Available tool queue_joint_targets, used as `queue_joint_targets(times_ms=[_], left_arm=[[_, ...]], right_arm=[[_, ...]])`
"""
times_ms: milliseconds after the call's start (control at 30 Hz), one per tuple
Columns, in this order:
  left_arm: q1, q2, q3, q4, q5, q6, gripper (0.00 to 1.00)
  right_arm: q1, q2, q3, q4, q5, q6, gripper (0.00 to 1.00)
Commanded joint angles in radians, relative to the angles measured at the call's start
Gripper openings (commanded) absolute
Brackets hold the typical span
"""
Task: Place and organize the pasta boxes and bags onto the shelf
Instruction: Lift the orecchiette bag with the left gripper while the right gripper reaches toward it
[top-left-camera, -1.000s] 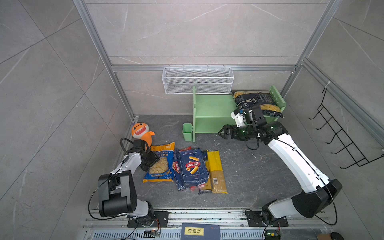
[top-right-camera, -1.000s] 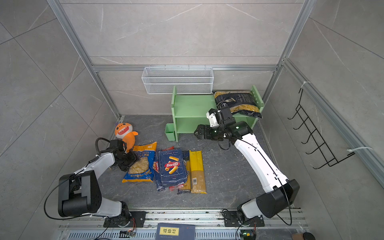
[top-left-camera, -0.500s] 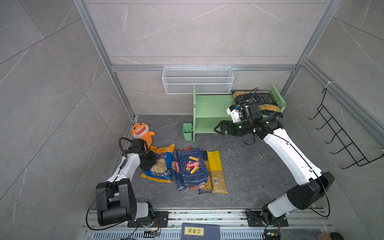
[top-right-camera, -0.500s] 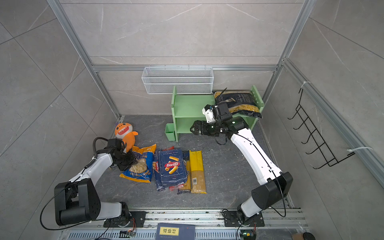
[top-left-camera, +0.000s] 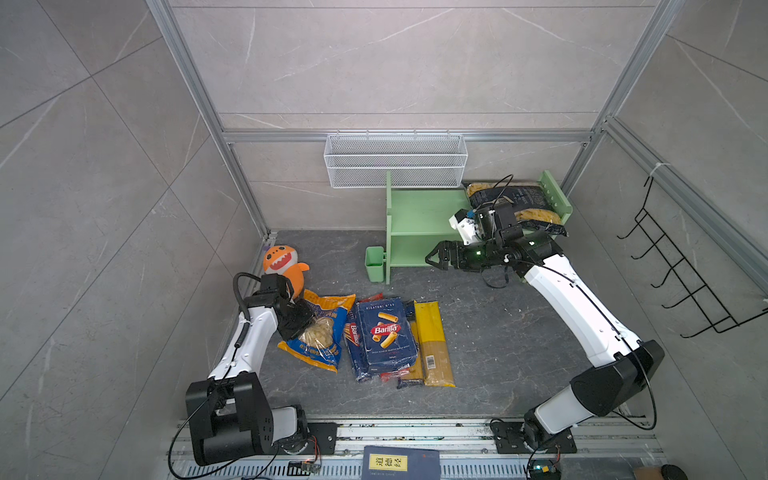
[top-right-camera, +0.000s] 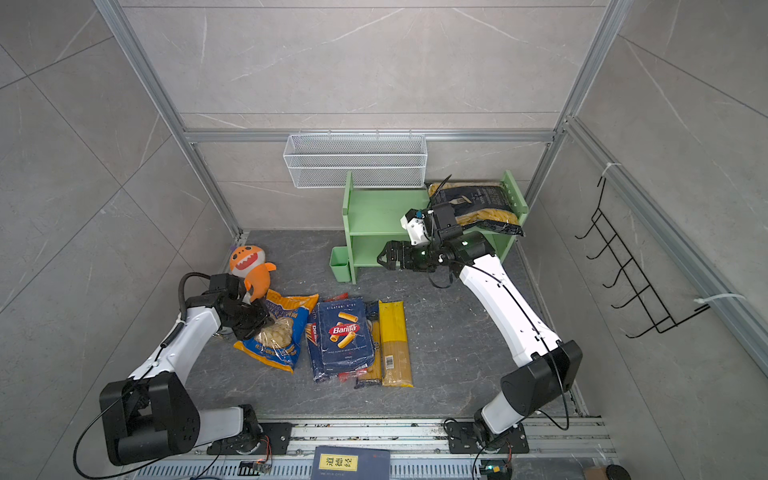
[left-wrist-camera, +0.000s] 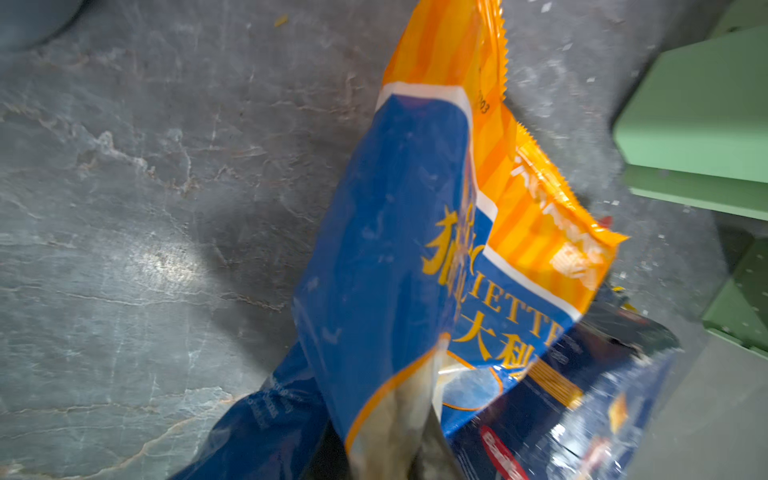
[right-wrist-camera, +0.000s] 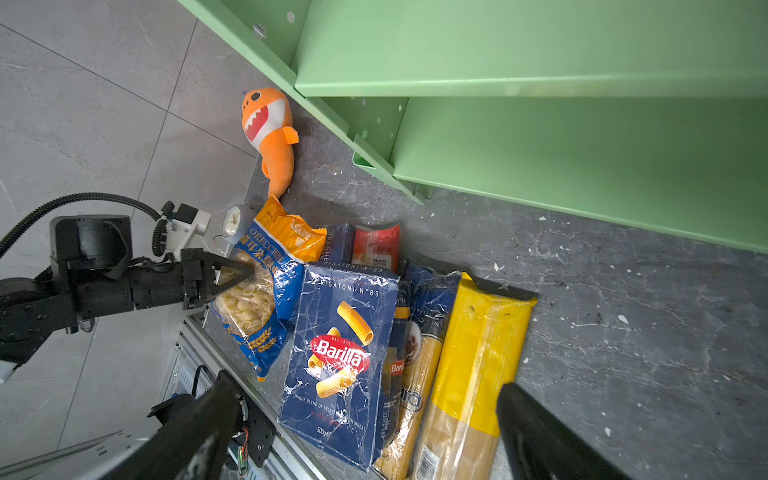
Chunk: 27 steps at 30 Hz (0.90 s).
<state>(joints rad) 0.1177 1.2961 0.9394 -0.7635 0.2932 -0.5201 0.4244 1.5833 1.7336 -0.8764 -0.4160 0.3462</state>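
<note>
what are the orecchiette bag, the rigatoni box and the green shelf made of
orecchiette bag: thin glossy plastic film, judging by the crinkles, glare and clear window.
rigatoni box: probably cardboard, flat-sided, under wrinkled shiny clear wrap.
shelf: thin flat panels with punched holes and a smooth matte mint coat, likely painted sheet metal, though plastic cannot be ruled out.

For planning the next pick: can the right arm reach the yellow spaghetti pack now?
Probably yes. The right gripper is open and empty, in front of the shelf. The yellow spaghetti pack lies at the pile's edge nearest that arm, its top uncovered, bare floor between them.
</note>
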Motion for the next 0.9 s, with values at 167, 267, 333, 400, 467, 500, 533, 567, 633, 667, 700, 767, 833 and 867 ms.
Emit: queue_joint_targets(times_ms=[167, 267, 333, 400, 467, 500, 533, 567, 633, 667, 700, 767, 833, 867], left_arm=[[-0.003, -0.092, 0.179, -0.037, 0.141, 0.012, 0.00], [-0.003, -0.100, 0.232, -0.051, 0.180, 0.013, 0.00], [-0.002, -0.103, 0.268, -0.060, 0.208, 0.007, 0.00], [-0.003, -0.104, 0.301, -0.067, 0.230, 0.000, 0.00], [-0.003, -0.107, 0.329, -0.069, 0.255, -0.013, 0.00], [-0.003, -0.108, 0.344, -0.069, 0.265, -0.021, 0.00], [-0.003, -0.111, 0.357, -0.067, 0.277, -0.030, 0.00], [-0.002, -0.112, 0.370, -0.066, 0.286, -0.040, 0.00], [-0.002, -0.116, 0.397, -0.066, 0.308, -0.055, 0.00], [-0.003, -0.116, 0.409, -0.066, 0.319, -0.062, 0.00], [-0.003, -0.118, 0.420, -0.065, 0.332, -0.070, 0.00], [-0.002, -0.118, 0.437, -0.058, 0.361, -0.091, 0.00], [-0.003, -0.124, 0.446, -0.046, 0.393, -0.115, 0.00], [-0.002, -0.128, 0.446, -0.037, 0.408, -0.126, 0.00]], right_arm=[[0.004, 0.005, -0.017, 0.035, -0.048, -0.004, 0.99], [0.004, 0.007, -0.025, 0.047, -0.072, -0.001, 1.00], [0.004, 0.006, -0.044, 0.066, -0.094, 0.008, 1.00], [0.005, 0.003, -0.064, 0.093, -0.124, 0.021, 0.99], [0.005, 0.001, -0.085, 0.121, -0.161, 0.036, 1.00], [0.004, 0.001, -0.093, 0.133, -0.179, 0.043, 1.00], [0.005, 0.001, -0.104, 0.150, -0.199, 0.050, 1.00], [0.004, 0.002, -0.110, 0.160, -0.214, 0.055, 1.00], [0.004, 0.002, -0.124, 0.183, -0.243, 0.065, 1.00], [0.005, 0.003, -0.134, 0.199, -0.259, 0.071, 1.00], [0.004, 0.003, -0.141, 0.212, -0.274, 0.080, 1.00], [0.006, 0.002, -0.160, 0.252, -0.299, 0.098, 1.00], [0.018, 0.003, -0.175, 0.279, -0.306, 0.106, 1.00], [0.024, 0.004, -0.182, 0.292, -0.309, 0.107, 1.00]])
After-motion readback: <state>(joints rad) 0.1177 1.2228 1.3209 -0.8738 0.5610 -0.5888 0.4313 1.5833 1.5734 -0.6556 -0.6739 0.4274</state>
